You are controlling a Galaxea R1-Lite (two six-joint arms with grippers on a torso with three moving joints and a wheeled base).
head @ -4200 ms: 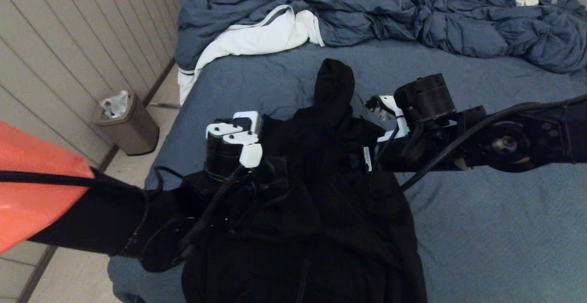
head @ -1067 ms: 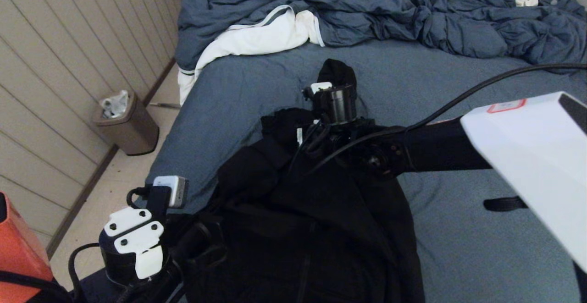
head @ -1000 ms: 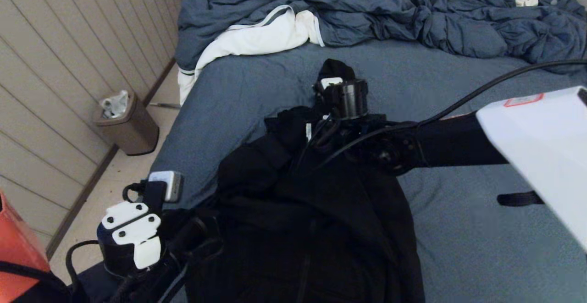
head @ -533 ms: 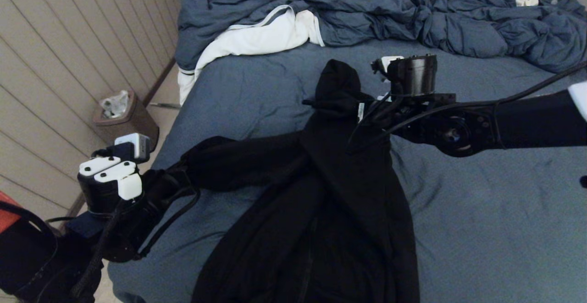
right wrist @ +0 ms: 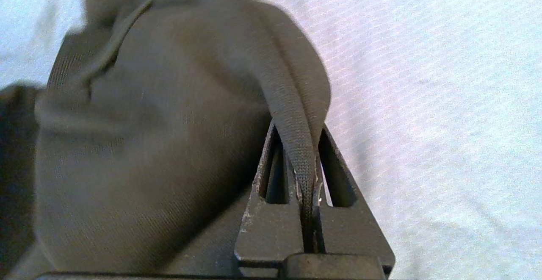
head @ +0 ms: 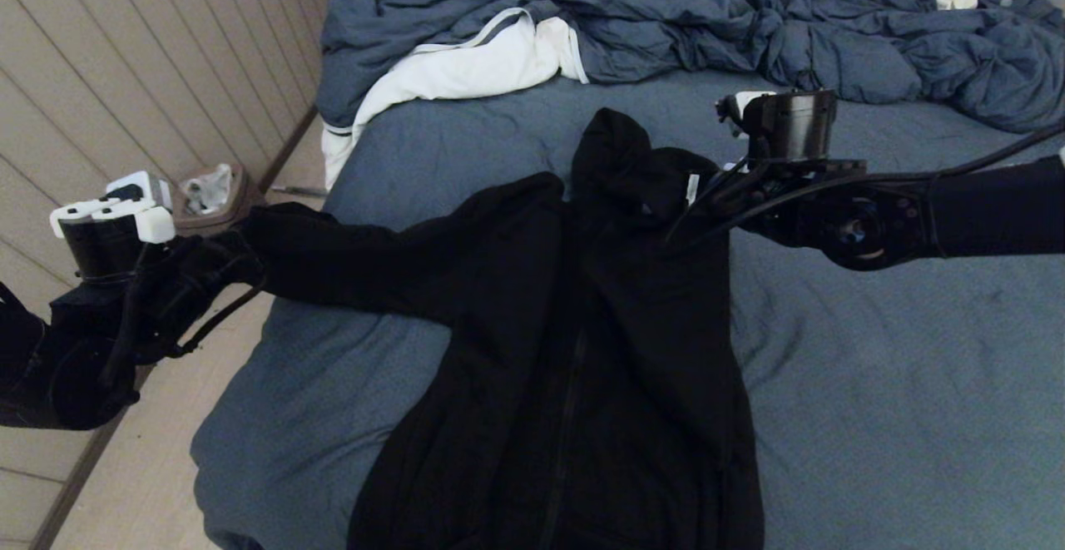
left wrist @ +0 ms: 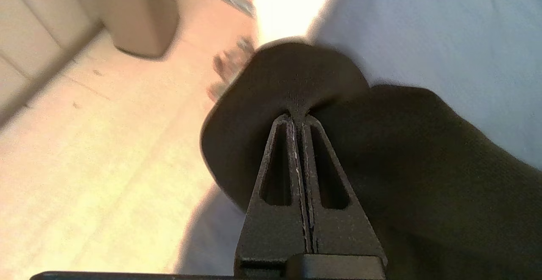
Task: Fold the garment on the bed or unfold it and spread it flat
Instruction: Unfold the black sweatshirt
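Lying lengthwise on the bed (head: 874, 384), the garment (head: 582, 350) has its hood toward the far side. The left gripper (left wrist: 298, 117), out past the bed's left edge, is clenched on a sleeve end, and the right gripper (right wrist: 300, 131) is grasping the garment's right sleeve.

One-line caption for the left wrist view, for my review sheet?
Left tool shut on the black hoodie sleeve, held out past the bed edge above the floor.
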